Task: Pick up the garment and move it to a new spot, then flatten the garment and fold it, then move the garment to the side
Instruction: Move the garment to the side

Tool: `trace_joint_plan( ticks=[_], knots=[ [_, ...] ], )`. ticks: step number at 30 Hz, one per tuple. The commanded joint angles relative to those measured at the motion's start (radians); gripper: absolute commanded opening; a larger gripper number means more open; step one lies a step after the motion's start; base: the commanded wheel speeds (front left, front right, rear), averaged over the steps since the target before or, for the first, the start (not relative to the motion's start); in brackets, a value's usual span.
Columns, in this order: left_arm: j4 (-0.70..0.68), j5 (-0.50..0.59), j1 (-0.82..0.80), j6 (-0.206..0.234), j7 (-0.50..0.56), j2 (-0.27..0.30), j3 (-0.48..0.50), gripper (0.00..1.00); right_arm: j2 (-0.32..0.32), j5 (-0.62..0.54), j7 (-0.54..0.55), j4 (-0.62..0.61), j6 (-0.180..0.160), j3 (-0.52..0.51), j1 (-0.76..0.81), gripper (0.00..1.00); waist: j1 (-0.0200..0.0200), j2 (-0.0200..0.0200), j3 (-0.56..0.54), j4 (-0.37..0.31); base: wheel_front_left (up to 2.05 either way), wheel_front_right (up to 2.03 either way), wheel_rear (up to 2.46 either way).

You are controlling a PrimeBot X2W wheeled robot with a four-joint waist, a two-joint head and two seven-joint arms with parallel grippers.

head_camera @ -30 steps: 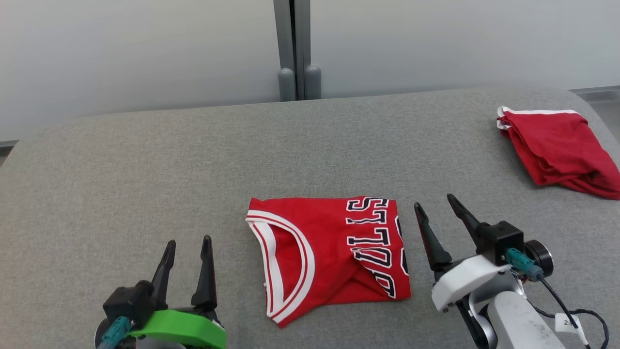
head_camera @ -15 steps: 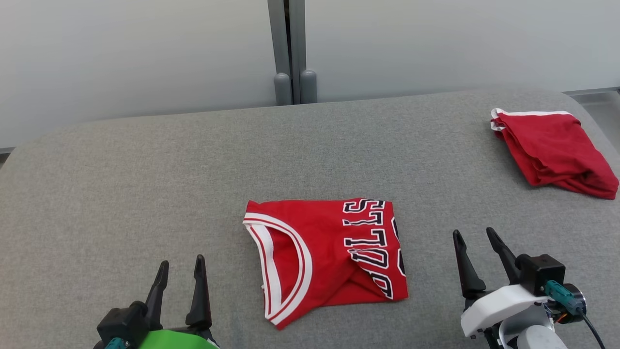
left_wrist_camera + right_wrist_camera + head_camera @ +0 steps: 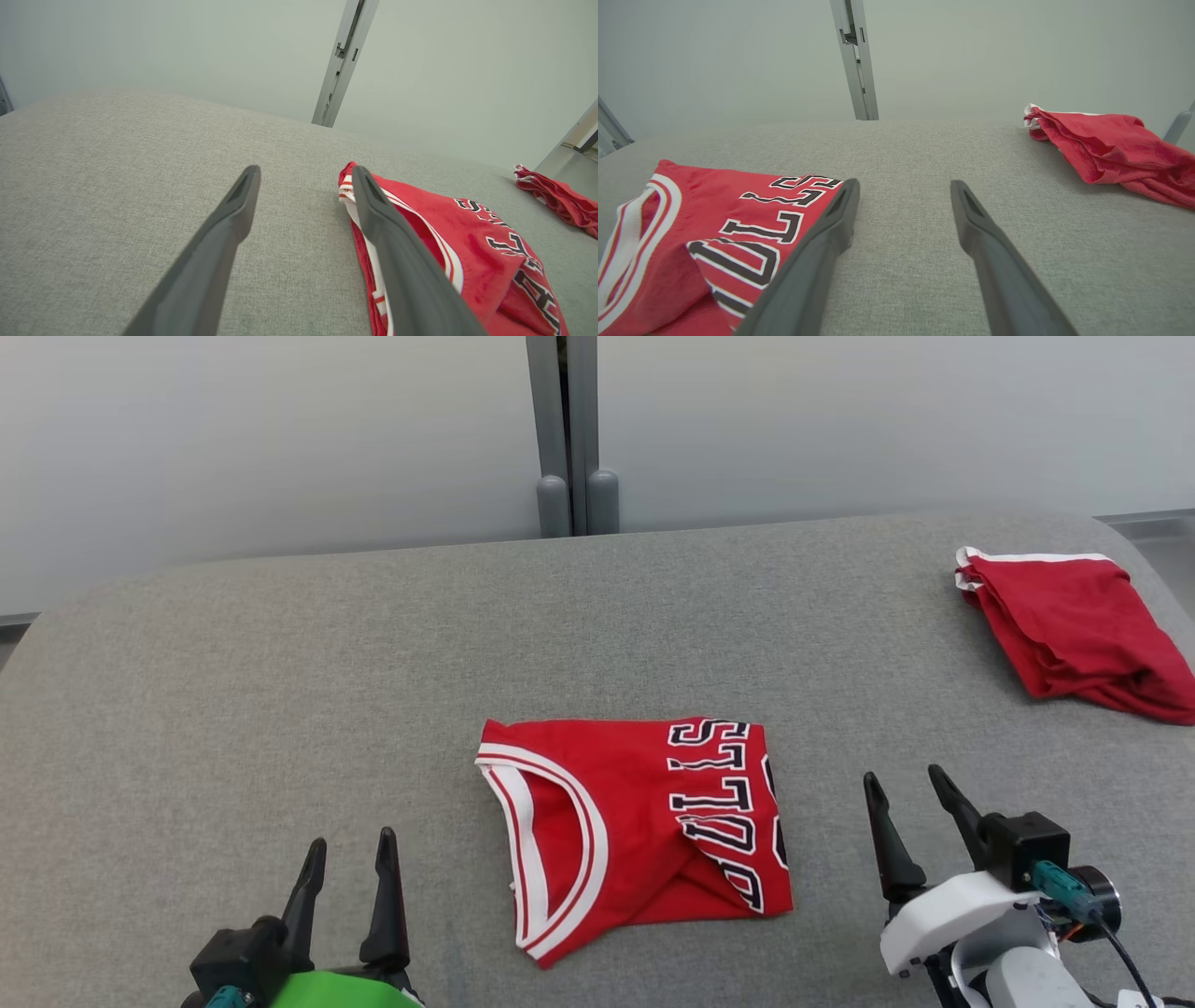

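While left pincer (image 3: 352,837) and right pincer (image 3: 902,772) gape empty beside the folded red jersey garment (image 3: 635,831), moving it aside likely awaits a grasp.

You have wide bare grey fabric tabletop (image 3: 233,663) left of the folded red lettered jersey (image 3: 616,821) and a bare stretch on its right. A rumpled red cloth bundle (image 3: 1074,625) blocks the far right corner; a grey metal post (image 3: 569,429) stands behind the far edge.
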Motion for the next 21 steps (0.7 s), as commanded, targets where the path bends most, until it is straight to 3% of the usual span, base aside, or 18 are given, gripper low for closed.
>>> trace_joint_plan(
  ticks=[1, 10, 21],
  knots=[
    [0.002, -0.004, -0.003, 0.007, 0.000, 0.003, 0.000, 1.00, -0.003, -0.011, -0.004, 0.016, -0.001, 0.007, -0.021, 1.00, 0.0000, 0.0000, 0.004, 0.005, 0.00, 0.00, 0.00],
    [0.004, -0.018, -0.030, 0.015, 0.000, 0.003, -0.006, 1.00, -0.004, -0.040, 0.195, 0.122, -0.001, 0.077, -0.175, 1.00, 0.0000, 0.0000, 0.033, 0.048, 0.00, 0.00, 0.00],
    [0.008, -0.037, -0.054, 0.029, 0.000, 0.003, -0.014, 1.00, -0.003, 0.036, 0.410, 0.302, -0.001, 0.112, -0.265, 1.00, 0.0000, 0.0000, 0.089, 0.135, 0.00, 0.00, 0.00]
  ],
)
